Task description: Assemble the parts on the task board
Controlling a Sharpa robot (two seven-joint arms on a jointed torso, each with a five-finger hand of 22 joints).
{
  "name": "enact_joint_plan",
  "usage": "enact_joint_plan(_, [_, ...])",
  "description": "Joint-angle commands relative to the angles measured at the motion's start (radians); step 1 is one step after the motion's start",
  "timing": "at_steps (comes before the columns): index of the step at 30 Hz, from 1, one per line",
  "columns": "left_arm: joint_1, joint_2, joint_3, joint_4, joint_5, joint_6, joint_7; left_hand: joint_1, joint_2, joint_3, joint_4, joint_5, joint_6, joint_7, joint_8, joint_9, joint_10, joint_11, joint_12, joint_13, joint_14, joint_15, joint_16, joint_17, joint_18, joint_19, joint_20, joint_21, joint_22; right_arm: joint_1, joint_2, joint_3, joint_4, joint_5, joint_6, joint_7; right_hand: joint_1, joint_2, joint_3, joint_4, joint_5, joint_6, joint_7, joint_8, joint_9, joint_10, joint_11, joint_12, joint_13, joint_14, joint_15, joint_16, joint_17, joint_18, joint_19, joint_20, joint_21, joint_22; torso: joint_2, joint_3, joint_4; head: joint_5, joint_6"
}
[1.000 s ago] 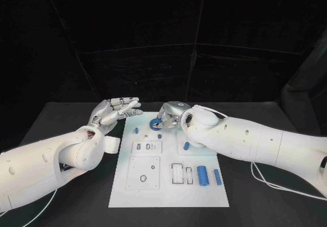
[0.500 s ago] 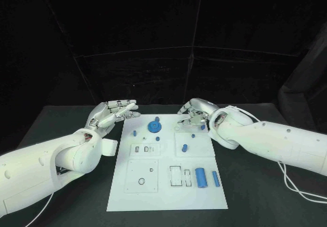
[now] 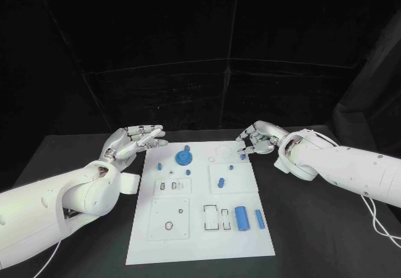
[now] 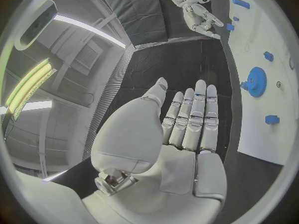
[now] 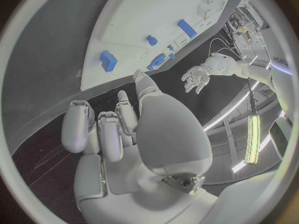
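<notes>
Starting nearest: blue cylinders [image 3: 240, 218] lie untouched at task board [image 3: 200, 243] near end. Blue gear [image 3: 183, 157] is now seated far end, released. Right hand [image 3: 258, 139] has been withdrawn beside board, fingers curled, empty; left hand [image 3: 134, 141] hovers, fingers loosely spread, empty.

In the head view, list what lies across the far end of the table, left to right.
Left hand → blue gear on the task board → right hand.
</notes>
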Motion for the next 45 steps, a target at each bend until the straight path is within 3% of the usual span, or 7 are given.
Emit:
enact_joint_plan(1, [0.001,0.003,0.001,-0.002,-0.004,0.015,0.01,0.001,0.007,0.0,-0.004,-0.002,0.005,0.003,0.003,0.001,0.008,0.0,0.004,0.001,0.004,-0.001,-0.007,0.001,0.008,0.005,-0.001,-0.006,-0.001,0.0,-0.001,0.0,-0.01,0.011,0.037,0.046,0.006,-0.001,-0.001,-0.005,0.007,-0.008,0.0,-0.006,-0.001,-0.006,-0.004,-0.003,-0.002,0.087,-0.002,0.003,0.174,-0.007,0.001,-0.004,-0.002,-0.002,0.001,-0.0027,0.0045,-0.006,-0.005])
enact_joint_plan(5, [0.001,0.004,0.001,-0.006,-0.004,0.015,0.009,0.001,0.007,0.0,-0.004,-0.002,0.005,0.003,0.003,0.001,0.008,0.0,0.004,0.001,0.005,-0.001,-0.007,0.001,0.008,0.005,-0.001,-0.006,-0.001,-0.005,0.0,0.0,-0.02,-0.005,0.045,0.044,0.005,-0.001,-0.001,-0.005,0.007,-0.008,0.0,-0.006,-0.001,-0.006,-0.004,-0.004,-0.002,0.086,-0.002,0.003,0.173,-0.007,0.001,-0.004,-0.002,-0.002,0.001,-0.0017,0.0025,-0.005,-0.008])
enact_joint_plan(14, [0.001,0.006,0.0,-0.015,-0.004,0.015,0.01,0.001,0.007,0.0,-0.004,-0.002,0.005,0.003,0.003,0.001,0.008,0.0,0.004,0.001,0.005,-0.001,-0.007,0.001,0.008,0.005,-0.001,-0.006,-0.001,-0.019,0.003,0.0,-0.044,-0.022,0.059,0.038,0.003,-0.002,-0.003,-0.005,0.009,-0.008,0.0,-0.006,-0.001,-0.005,-0.003,-0.002,-0.001,0.086,-0.002,0.003,0.172,-0.007,0.001,-0.004,-0.002,-0.002,0.0,-0.0047,0.0036,-0.007,-0.015])
enact_joint_plan(26, [0.0,0.007,0.0,-0.018,-0.005,0.014,0.01,0.001,0.007,-0.001,-0.005,-0.002,0.005,0.004,0.003,0.001,0.008,0.0,0.004,0.0,0.005,-0.001,-0.007,0.001,0.008,0.005,-0.001,-0.007,-0.001,-0.04,0.008,0.0,-0.063,-0.032,0.053,0.032,0.002,0.005,-0.002,-0.006,0.019,-0.002,0.0,-0.003,0.0,-0.002,-0.004,0.001,0.003,0.086,-0.002,0.003,0.173,-0.007,0.002,-0.003,-0.001,0.0,0.0,-0.0046,0.004,-0.007,-0.016])
enact_joint_plan(33, [0.0,0.008,0.0,-0.019,-0.005,0.015,0.01,0.001,0.007,-0.001,-0.006,-0.002,0.005,0.004,0.003,0.0,0.008,0.001,0.003,0.0,0.005,-0.001,-0.008,0.001,0.008,0.006,-0.001,-0.007,-0.001,-0.044,0.013,0.0,-0.076,-0.033,0.054,0.03,0.005,0.029,0.007,-0.013,0.008,0.023,-0.005,0.01,0.004,0.004,-0.008,0.009,0.009,0.087,-0.005,0.003,0.174,-0.007,0.003,-0.005,-0.001,0.001,-0.001,-0.0044,0.0039,-0.007,-0.018])
enact_joint_plan(45, [0.0,0.009,0.0,-0.023,-0.005,0.015,0.009,0.001,0.007,-0.001,-0.006,-0.002,0.004,0.005,0.002,0.0,0.007,0.001,0.003,0.0,0.005,-0.001,-0.008,0.002,0.008,0.006,-0.002,-0.007,-0.001,-0.05,0.022,0.0,-0.087,-0.033,0.063,0.035,0.038,0.085,0.075,-0.049,-0.091,0.093,-0.019,0.029,0.005,0.017,-0.021,0.024,0.025,0.088,-0.016,0.005,0.181,-0.009,0.008,-0.015,0.003,0.009,-0.001,-0.0051,0.004,-0.01,-0.023])
